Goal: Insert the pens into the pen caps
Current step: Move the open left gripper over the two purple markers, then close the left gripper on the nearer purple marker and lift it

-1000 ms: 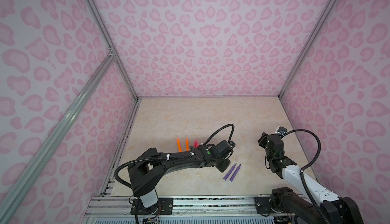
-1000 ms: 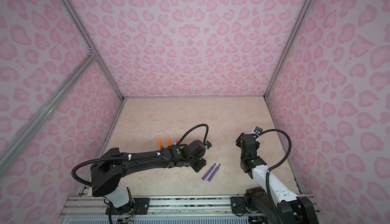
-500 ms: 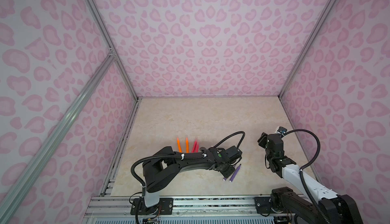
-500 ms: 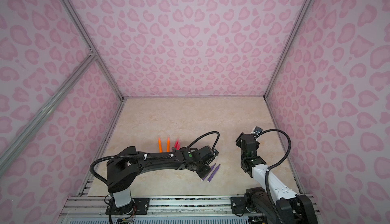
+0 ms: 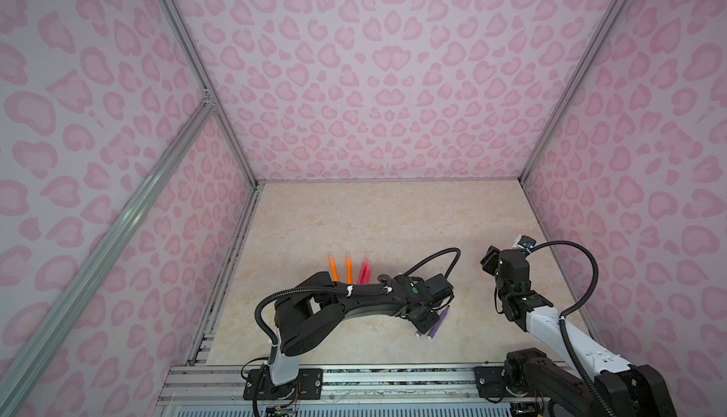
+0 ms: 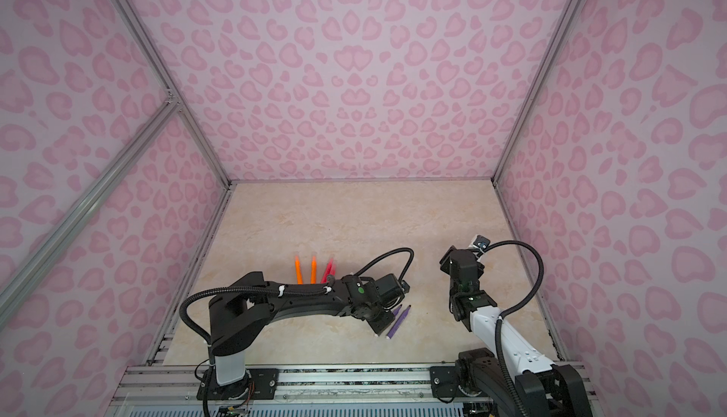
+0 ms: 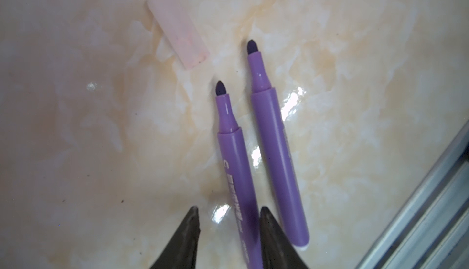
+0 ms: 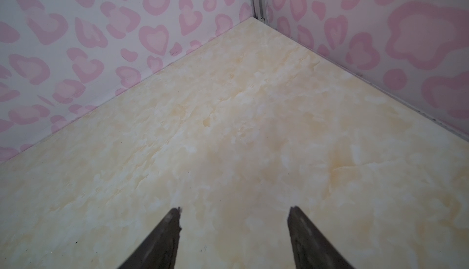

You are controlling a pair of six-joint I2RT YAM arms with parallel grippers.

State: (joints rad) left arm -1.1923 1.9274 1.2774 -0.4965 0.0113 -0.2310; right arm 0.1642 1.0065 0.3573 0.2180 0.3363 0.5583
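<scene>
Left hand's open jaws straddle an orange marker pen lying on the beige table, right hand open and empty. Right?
Not orange: the left hand straddles a slim purple marker pen on the beige table, per the left wrist view. Right hand is open and empty.

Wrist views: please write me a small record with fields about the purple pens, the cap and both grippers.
first purple pen: uncapped, flat on table
second purple pen: uncapped, beside it, nearly parallel
pen cap: translucent, lying past the tips, touching neither pen
left gripper: open, astride first purple pen
right gripper: open, nothing between its fingers
</scene>
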